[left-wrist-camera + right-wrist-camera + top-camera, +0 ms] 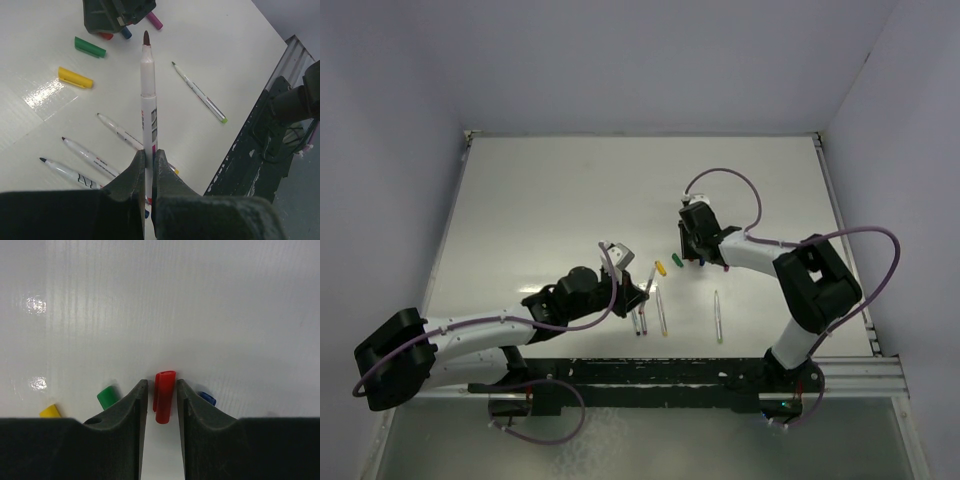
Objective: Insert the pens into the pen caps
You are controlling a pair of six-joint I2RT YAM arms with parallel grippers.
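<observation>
Holding position first: held pen (pixel 147 100), a slim silvery-white barrel with a dark reddish felt tip pointing away from the left pincer (pixel 148 152). That pincer was clenched on the lower barrel, with the pen raised off the tabletop (pixel 225 40). Judged light, stiff and smooth-skinned, and likely to swivel when gripped so near one end. A hold nearer the middle would steady it for insertion. Tip judged soft and best kept off everything but a cap mouth.

Red cap (pixel 164 395): a short plastic tube sitting between the jaws of the right pincer (pixel 162 385), which bracketed it closely. Whether they pressed on it could not be told. Judged very light, rigid and slippery, and prone to roll or squirt out. Best taken across its body, leaving the mouth free.

Green cap (pixel 90 47), yellow cap (pixel 75 77), blue cap (pixel 206 398), purple cap (pixel 154 20): loose on the tabletop, clustered by the right pincer.

Three loose pens (pixel 90 156): flat on the tabletop, side by side, tips exposed.

Fourth pen (pixel 200 94): flat, apart from the three, with a green end.
</observation>
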